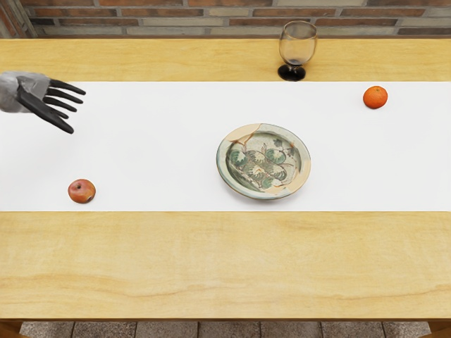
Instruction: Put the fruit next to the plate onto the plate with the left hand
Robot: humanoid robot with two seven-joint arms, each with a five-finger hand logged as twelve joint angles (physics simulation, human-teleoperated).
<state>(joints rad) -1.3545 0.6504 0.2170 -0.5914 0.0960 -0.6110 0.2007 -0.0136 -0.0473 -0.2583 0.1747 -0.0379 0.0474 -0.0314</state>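
A small red apple (82,191) lies on the white table runner at the left. A round patterned plate (263,160) rests near the middle of the runner with nothing on it. An orange (375,97) sits at the far right of the runner. My left hand (55,101) comes in from the left edge, above and behind the apple, its dark fingers spread and holding nothing. The hand is well apart from the apple. The right arm is out of view.
An empty stemmed glass (297,48) stands on the wooden table (225,267) behind the plate, at the far edge of the runner. A brick wall runs along the back.
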